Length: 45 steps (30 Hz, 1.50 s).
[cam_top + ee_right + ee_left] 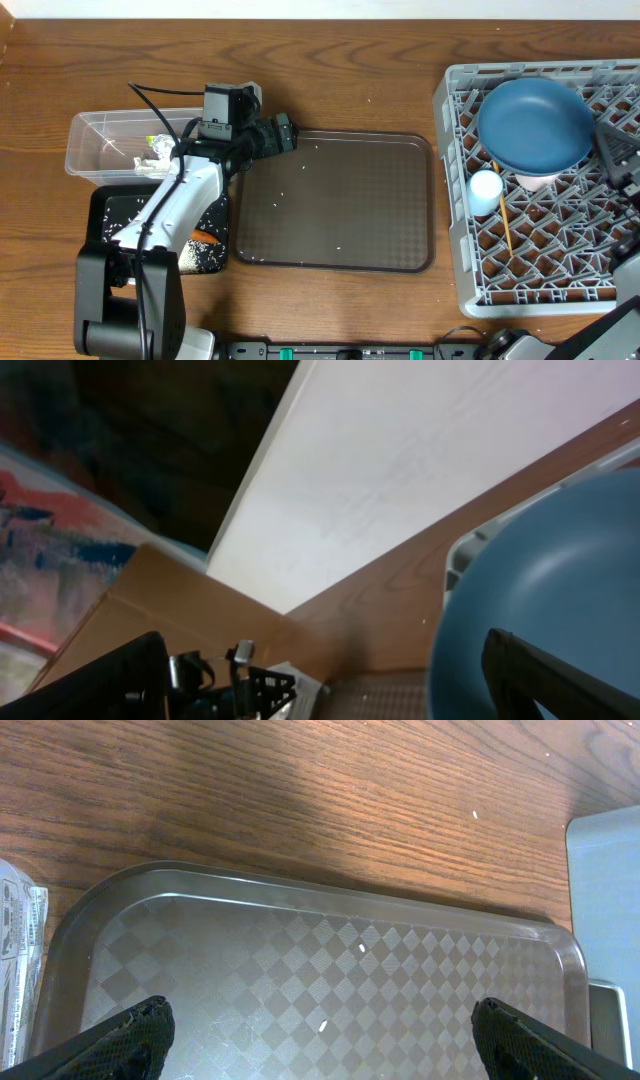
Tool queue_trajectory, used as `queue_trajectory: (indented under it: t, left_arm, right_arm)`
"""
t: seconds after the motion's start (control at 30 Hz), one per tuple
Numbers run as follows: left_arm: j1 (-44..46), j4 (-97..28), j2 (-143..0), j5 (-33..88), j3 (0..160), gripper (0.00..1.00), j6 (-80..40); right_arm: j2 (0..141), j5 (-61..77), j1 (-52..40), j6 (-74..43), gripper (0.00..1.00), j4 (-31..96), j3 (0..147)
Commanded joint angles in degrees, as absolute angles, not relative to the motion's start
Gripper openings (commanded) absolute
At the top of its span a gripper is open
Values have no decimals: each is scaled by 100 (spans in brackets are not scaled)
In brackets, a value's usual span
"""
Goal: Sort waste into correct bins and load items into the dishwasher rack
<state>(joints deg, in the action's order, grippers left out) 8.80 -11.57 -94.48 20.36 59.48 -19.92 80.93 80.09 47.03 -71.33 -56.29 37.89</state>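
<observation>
Overhead: even, fairly bright light, with soft shadows and only a faint sheen on the brown tray (340,200). Left wrist: tray pattern in sharp focus, with a broad dim band across the table (400,780) just beyond the tray's far rim. Right wrist: soft throughout; the dark-blue plate (560,590) right of the tray is blurred, the white surface (430,450) above is washed out, and the far left is dark.

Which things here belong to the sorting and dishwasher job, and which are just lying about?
Job: clear tub, black tray, wrapper, carrot, rice, grey rack, blue plate, light-blue cup, chopsticks.
Job too: brown serving tray.
</observation>
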Motion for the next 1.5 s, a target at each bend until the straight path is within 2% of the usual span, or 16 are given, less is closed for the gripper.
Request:
queue_trajectory:
  t: [0.0, 0.27, 0.43, 0.63, 0.83, 0.97, 1.07, 1.3, 1.47]
  left_arm:
    - [893, -1153, -9435, 1981, 5920, 98, -2005]
    - [893, -1153, -9435, 1981, 5920, 98, -2005]
    - [893, -1155, -9435, 1981, 5920, 98, -2005]
    - [893, -1153, -9435, 1981, 5920, 98, -2005]
    - [893, -1153, -9435, 1981, 5920, 98, -2005]
    - [893, -1155, -9435, 1981, 5920, 98, -2005]
    - [893, -1153, -9435, 1981, 5920, 98, -2005]
    - [893, -1153, -9435, 1981, 5920, 98, -2005]
    - [893, -1153, -9435, 1981, 5920, 98, -2005]
  right_arm:
    - [8090, 7728, 4442, -7089, 99, -5389, 3955]
    - [8090, 5898, 3800, -7078, 99, -4287, 3957]
    - [8090, 5247, 3323, -6145, 99, -3682, 4077]
    - [8090, 4171, 2460, -4246, 99, -1448, 4840]
    - [8090, 2740, 1485, -2381, 99, 1127, 6563]
    - [8090, 801, 777, -1170, 99, 3076, 7859]
    - [8090, -762, 145, -510, 99, 3944, 8374]
    - [8388, -1227, -1013, -377, 99, 4292, 8425]
    - [9045, -2075, -1262, -377, 99, 4316, 8425]
